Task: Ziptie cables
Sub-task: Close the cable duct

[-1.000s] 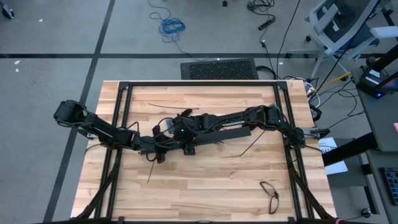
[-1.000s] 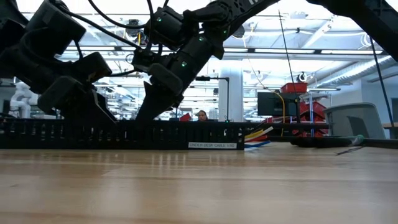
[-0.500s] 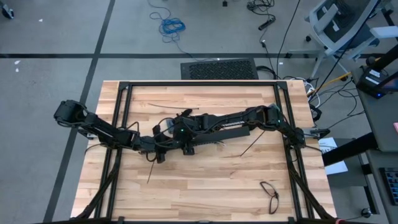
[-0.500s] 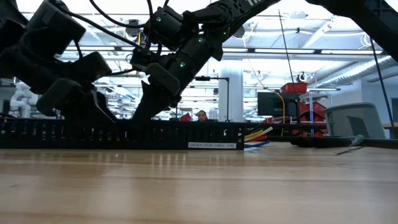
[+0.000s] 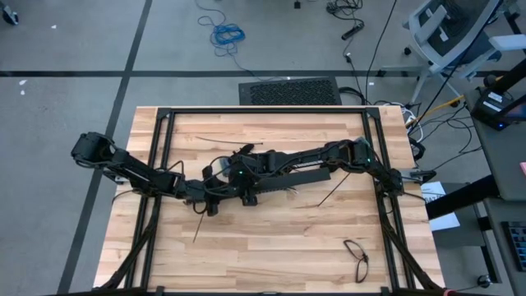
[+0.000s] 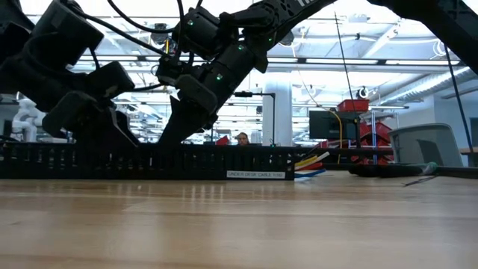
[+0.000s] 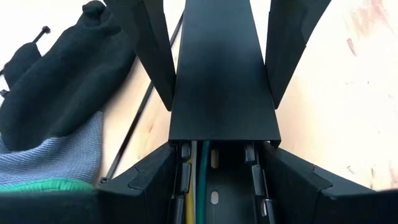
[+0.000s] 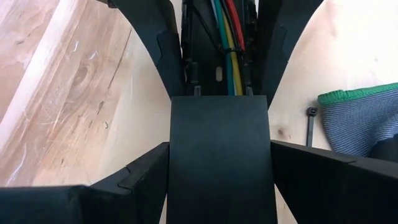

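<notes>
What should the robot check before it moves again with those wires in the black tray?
1. Wires lying inside the tray: ok.
2. Left tool closed on the tray's sides: ok.
3. Right tool closed on the lid: ok.
4. Lid lined up over the tray: ok.
5. Glove lying beside the tray, not on it: ok.
6. Wires already tied together: cannot tell.
</notes>
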`<state>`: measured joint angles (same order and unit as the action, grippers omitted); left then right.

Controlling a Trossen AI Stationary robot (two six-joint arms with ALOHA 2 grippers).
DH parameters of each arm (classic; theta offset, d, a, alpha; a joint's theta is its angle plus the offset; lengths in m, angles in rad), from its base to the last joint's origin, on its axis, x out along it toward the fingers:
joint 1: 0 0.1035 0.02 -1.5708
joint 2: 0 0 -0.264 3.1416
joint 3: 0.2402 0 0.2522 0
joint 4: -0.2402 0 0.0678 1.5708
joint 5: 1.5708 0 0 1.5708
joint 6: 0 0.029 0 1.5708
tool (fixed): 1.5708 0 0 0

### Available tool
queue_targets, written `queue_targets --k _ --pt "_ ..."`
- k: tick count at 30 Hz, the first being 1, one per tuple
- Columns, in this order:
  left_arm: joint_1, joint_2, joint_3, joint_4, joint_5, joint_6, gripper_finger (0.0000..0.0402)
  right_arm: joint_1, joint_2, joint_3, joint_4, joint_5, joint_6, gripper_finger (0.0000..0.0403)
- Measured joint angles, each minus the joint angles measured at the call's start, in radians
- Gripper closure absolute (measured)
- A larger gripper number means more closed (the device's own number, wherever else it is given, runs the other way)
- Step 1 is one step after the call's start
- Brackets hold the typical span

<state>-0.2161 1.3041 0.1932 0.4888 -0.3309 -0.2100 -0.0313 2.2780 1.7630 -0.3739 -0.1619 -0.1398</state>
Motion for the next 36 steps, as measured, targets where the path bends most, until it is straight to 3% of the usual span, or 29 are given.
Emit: queue_targets --k 8,12,16,26,36 --pt "0.0 0.0 0.0 -0.002 -0.012 -0.017 0.0189 0.0 0.0 0.0 0.0 0.002 -0.004 0.0154" --pt "0.0 0.0 0.0 -0.004 -0.015 -0.098 0.0189 0.0 0.0 0.001 -0.003 0.001 -0.004 0.0154" --pt "-0.001 0.002 0.003 -0.035 -0.081 -0.193 0.0189 -0.002 -0.001 0.001 0.002 0.016 -0.015 0.0154" --pt "0.001 0.003 0.0 0.008 -0.042 0.003 0.0188 -0.002 -0.002 0.002 -0.008 0.013 -0.003 0.0154" --pt "0.002 0.003 0.0 0.012 -0.039 0.004 0.0188 -0.001 -0.003 0.002 -0.008 0.011 -0.004 0.0154"
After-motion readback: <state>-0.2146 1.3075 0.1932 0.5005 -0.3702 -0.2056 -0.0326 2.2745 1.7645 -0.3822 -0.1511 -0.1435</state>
